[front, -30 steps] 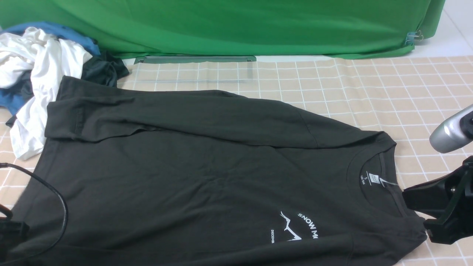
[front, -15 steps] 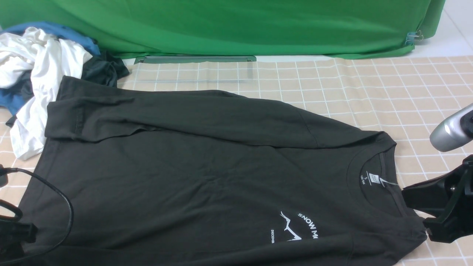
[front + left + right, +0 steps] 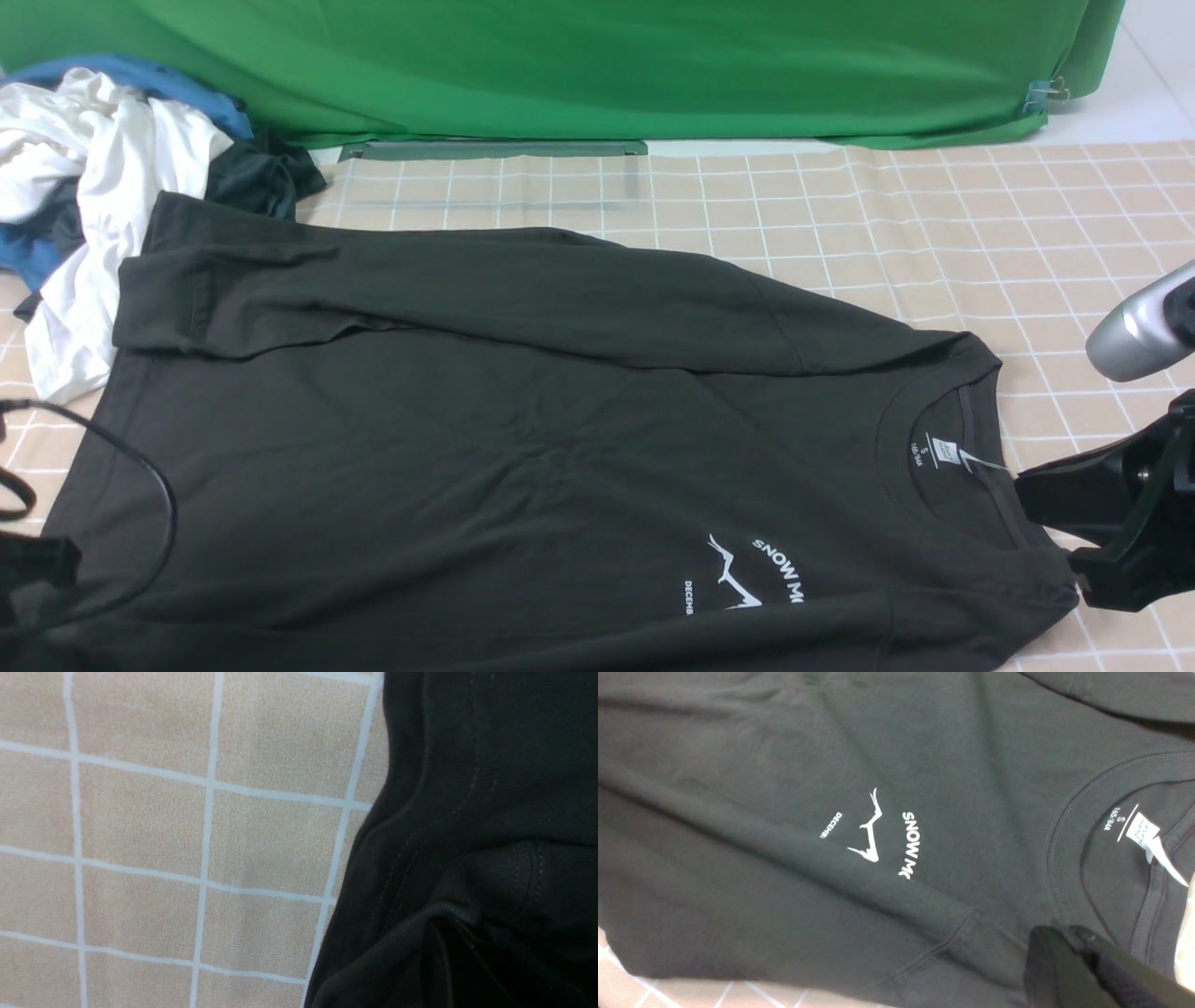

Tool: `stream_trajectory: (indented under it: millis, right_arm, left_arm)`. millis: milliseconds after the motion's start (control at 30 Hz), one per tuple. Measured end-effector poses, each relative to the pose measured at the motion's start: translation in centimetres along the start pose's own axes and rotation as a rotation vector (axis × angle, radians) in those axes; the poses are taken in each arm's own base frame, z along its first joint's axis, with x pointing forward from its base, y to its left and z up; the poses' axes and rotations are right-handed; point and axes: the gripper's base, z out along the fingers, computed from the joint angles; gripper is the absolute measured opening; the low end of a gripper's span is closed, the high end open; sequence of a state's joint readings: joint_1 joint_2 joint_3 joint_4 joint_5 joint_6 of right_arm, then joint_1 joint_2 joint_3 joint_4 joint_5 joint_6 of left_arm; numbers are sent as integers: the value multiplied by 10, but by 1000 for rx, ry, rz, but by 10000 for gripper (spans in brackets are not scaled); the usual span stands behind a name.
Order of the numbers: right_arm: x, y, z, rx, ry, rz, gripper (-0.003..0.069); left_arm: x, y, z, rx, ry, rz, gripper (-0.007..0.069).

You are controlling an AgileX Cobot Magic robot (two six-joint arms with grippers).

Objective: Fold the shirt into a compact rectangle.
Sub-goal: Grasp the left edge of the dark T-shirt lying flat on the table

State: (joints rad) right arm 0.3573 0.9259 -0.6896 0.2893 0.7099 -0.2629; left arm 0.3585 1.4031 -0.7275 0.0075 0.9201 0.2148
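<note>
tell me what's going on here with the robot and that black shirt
A two-armed robot is folding a black long-sleeved knit shirt on a beige checked tablecloth. Both sleeves look folded over the body. The left gripper has its jaws shut on bunched fabric at the hem end; the right gripper hovers shut well above the table, clear of the shirt. A pile of white and blue clothes lies at the far left.
</note>
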Motion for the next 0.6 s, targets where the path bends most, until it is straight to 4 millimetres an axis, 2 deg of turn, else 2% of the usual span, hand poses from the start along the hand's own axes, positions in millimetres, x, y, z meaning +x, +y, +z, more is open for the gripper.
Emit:
stream_trajectory:
  millis: [167,267,500,600]
  right_arm:
    - [-1,0,0,4,-14,0,38]
    - [-2,-1,0,6,-21,0,41]
    - [-2,-1,0,6,-23,0,43]
    - [-2,-1,0,6,-20,0,46]
  left_arm:
    - [-1,-5,-21,43,-74,-13,16]
    - [2,-5,-25,40,-76,-13,16]
    - [3,2,-16,-29,-11,-13,25]
    - [2,2,-6,-28,7,-11,67]
